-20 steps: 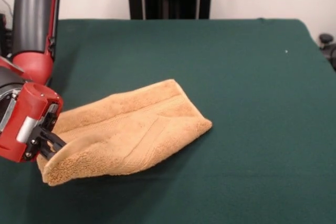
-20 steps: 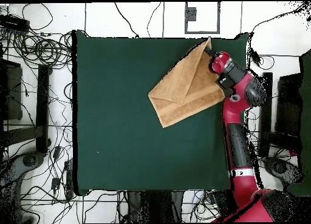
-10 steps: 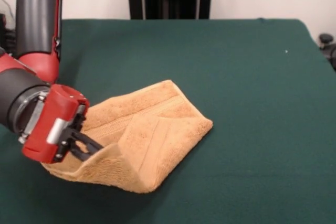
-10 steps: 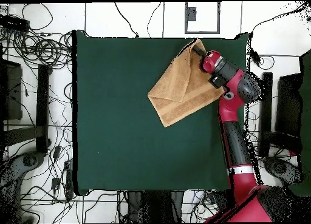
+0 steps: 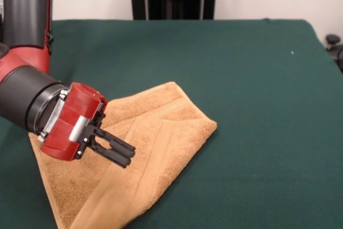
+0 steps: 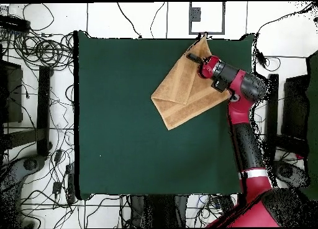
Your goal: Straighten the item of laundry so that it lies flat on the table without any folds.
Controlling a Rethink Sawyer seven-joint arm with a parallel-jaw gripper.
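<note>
Towel: golden-tan towel [image 5: 144, 148] folded over itself, lying near one corner of the green table [image 5: 257, 89].
Gripper: gripper [image 5: 127, 154] hovers over the towel, fingers close together, nothing visibly pinched.
Surroundings: cables [image 6: 43, 53] litter the floor.

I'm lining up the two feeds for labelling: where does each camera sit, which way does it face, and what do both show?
Front view: sits low across the table, facing the robot; it shows the folded towel and the red and black arm ending in the gripper above the cloth.
Overhead view: sits above, looking straight down at the whole table; the arm reaches up from the bottom right, gripper over the towel.
Shared: towel, green table, arm and gripper.
</note>
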